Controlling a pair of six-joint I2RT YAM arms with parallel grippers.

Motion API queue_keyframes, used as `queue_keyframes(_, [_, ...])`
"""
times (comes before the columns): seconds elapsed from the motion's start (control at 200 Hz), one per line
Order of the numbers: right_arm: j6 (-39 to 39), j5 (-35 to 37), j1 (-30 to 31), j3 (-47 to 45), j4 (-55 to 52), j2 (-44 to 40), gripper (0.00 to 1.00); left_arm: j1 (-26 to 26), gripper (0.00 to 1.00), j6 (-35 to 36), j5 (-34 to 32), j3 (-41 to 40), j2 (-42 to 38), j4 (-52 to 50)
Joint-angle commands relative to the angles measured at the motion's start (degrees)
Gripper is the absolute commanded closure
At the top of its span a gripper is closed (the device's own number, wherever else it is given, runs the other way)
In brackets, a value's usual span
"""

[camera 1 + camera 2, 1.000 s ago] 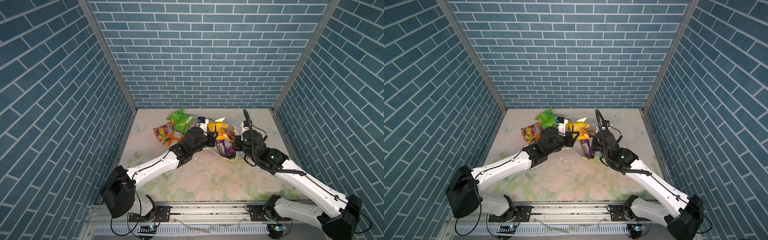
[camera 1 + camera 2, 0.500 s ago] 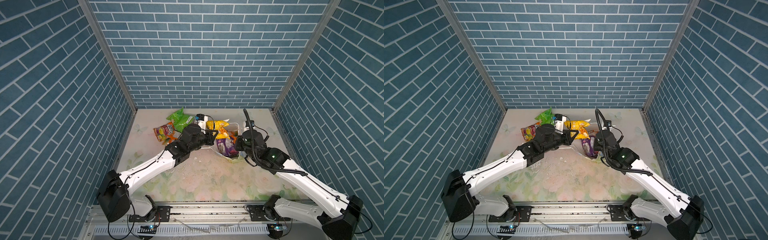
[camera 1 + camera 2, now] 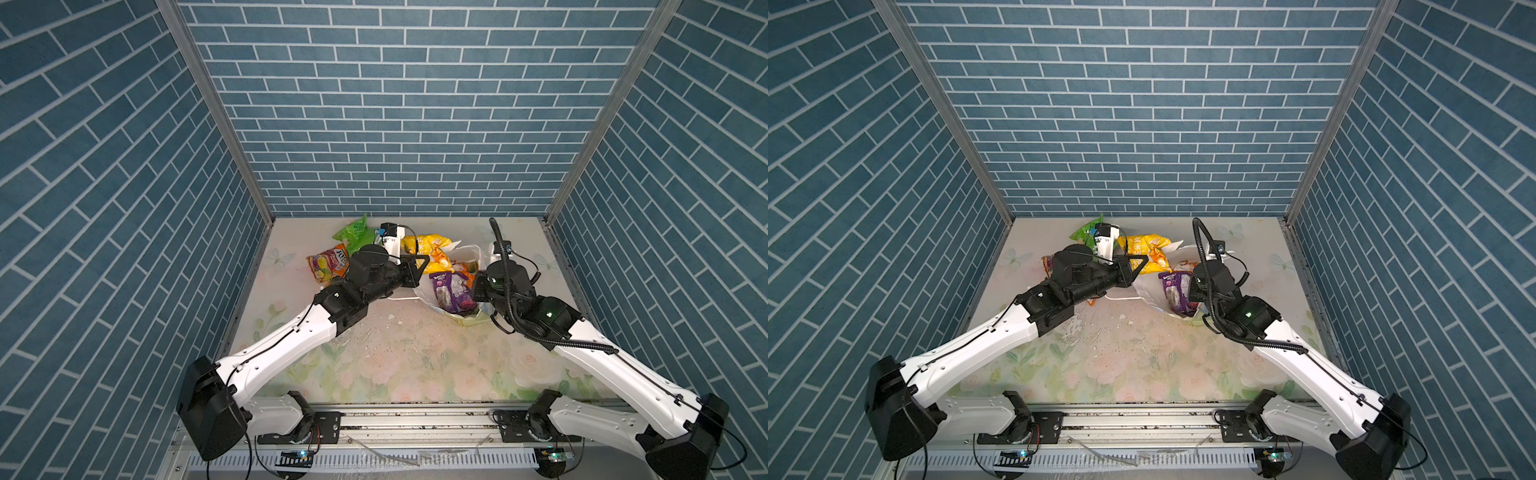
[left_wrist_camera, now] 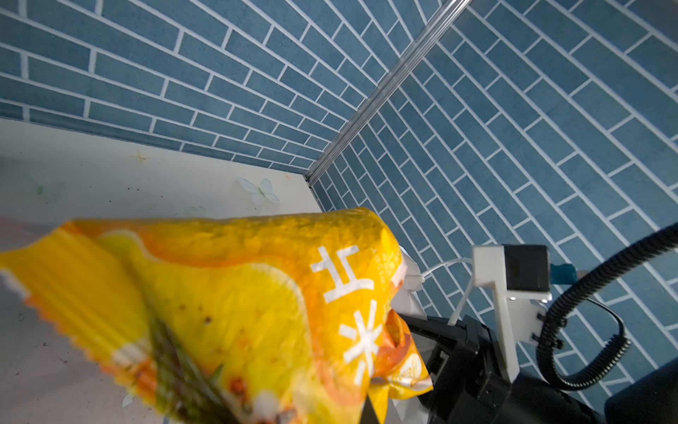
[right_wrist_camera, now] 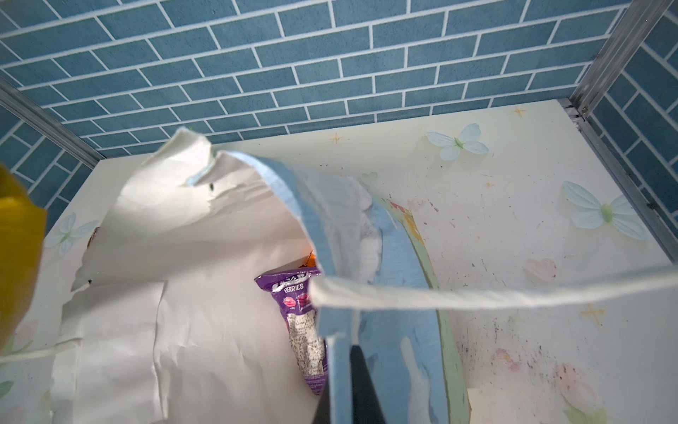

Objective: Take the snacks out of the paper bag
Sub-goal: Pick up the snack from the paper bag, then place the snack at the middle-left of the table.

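Walls (image 3: 395, 104): blue brick pattern. Table (image 3: 395, 361): pale floral print with butterflies. Yellow packet (image 3: 432, 245), white characters; green packet (image 3: 353, 232) at its ten o'clock; orange-red packet (image 3: 328, 266), fruit-printed; purple packet (image 3: 451, 291) at five o'clock. Bag (image 5: 220, 227) white inside, apparently sky-blue outside.

The left arm (image 3: 282, 353), lower left of the frame, and the right arm (image 3: 615, 365), lower right, have smooth white shells between bulky black joints, with thin black wires along them. A ribbed black hose (image 3: 503, 257) loops over the right arm, near a small green light (image 3: 549, 314). The left gripper (image 3: 420, 264) is black with a triangular frame.
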Motion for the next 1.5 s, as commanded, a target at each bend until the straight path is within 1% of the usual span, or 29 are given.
queue_keyframes(0.0, [1.3,3.0,0.1,-0.6,2.8,-2.6,1.00,2.4,1.00,-1.3,2.0,1.6,-0.8,-0.8])
queue_keyframes(0.12, [1.3,2.8,0.1,-1.3,3.5,-3.4,1.00,3.6,1.00,-1.0,1.8,2.4,-1.4,-2.4])
queue_keyframes(0.29, [0.9,3.2,0.1,-1.6,3.0,-3.6,1.00,3.8,1.00,-0.9,1.8,3.4,-2.3,-3.8])
queue_keyframes(0.485, [0.8,2.5,0.0,-1.3,3.3,-3.5,1.00,5.1,1.00,0.8,1.3,6.3,-4.0,-8.4])
queue_keyframes(0.635, [0.3,2.1,0.1,-0.8,3.4,-2.9,1.00,8.0,1.00,1.1,2.1,7.6,-5.8,-11.5])
queue_keyframes(0.765, [-0.2,1.1,0.1,-0.3,3.3,-2.6,1.00,11.9,1.00,1.3,3.4,8.4,-7.2,-15.2])
queue_keyframes(0.885, [-0.3,1.0,0.1,-0.2,3.0,-3.0,1.00,16.6,1.00,1.5,4.6,8.0,-9.1,-18.4])
queue_keyframes(1.1, [-1.6,1.2,0.0,-0.8,3.0,-4.7,1.00,25.8,1.00,5.0,5.5,6.5,-13.1,-26.5])
queue_keyframes(1.235, [-3.0,1.9,0.0,-0.9,3.0,-5.4,1.00,34.8,1.00,4.9,10.1,0.7,-14.9,-29.0])
queue_keyframes(1.36, [-3.8,0.5,-0.1,-0.6,2.9,-5.8,1.00,43.0,1.00,7.2,13.4,-5.2,-14.9,-33.0])
queue_keyframes(1.43, [-4.0,-0.1,-0.1,-0.5,2.7,-6.0,1.00,48.1,1.00,6.5,13.9,-10.8,-15.1,-32.0])
queue_keyframes(1.495, [-4.2,-0.6,-0.1,-0.5,2.8,-6.2,1.00,52.8,1.00,5.1,16.0,-15.1,-14.6,-29.1])
